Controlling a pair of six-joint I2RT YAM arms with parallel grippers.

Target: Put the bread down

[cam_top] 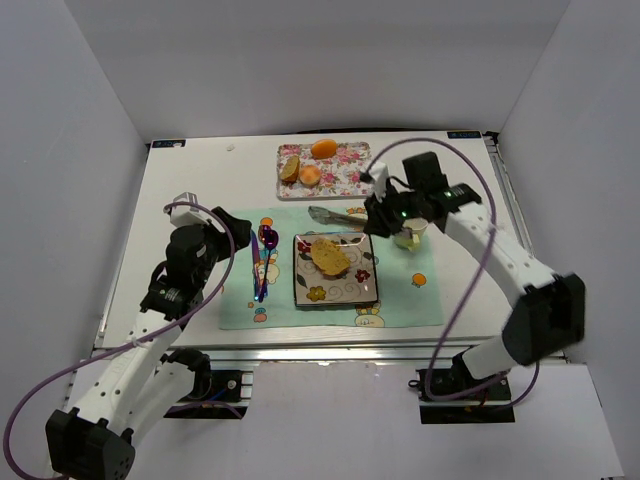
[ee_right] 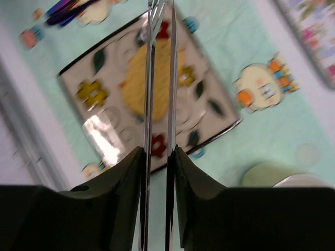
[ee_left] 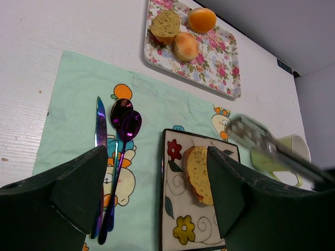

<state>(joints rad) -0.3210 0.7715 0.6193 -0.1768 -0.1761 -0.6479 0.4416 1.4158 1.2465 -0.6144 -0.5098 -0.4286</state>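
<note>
The bread (cam_top: pixel 330 257), a flat golden-tan slice, lies on the square patterned plate (cam_top: pixel 303 291) on the green placemat. It also shows in the left wrist view (ee_left: pixel 201 175) and the right wrist view (ee_right: pixel 137 78). My right gripper (cam_top: pixel 383 214) (ee_right: pixel 158 151) is shut on metal tongs (cam_top: pixel 335 215) (ee_right: pixel 148 104), which hold nothing and hover over the plate's far edge. My left gripper (cam_top: pixel 222 226) (ee_left: pixel 156 157) is open and empty, above the placemat left of the plate (ee_left: pixel 170 209).
A floral tray (cam_top: pixel 350 178) at the back holds an orange ball (cam_top: pixel 323 148), a brown wedge (cam_top: pixel 290 168) and a second orange piece (cam_top: pixel 311 175). A pale green cup (cam_top: pixel 408 236) stands right of the plate. A purple spoon and knife (cam_top: pixel 262 255) lie left of the plate.
</note>
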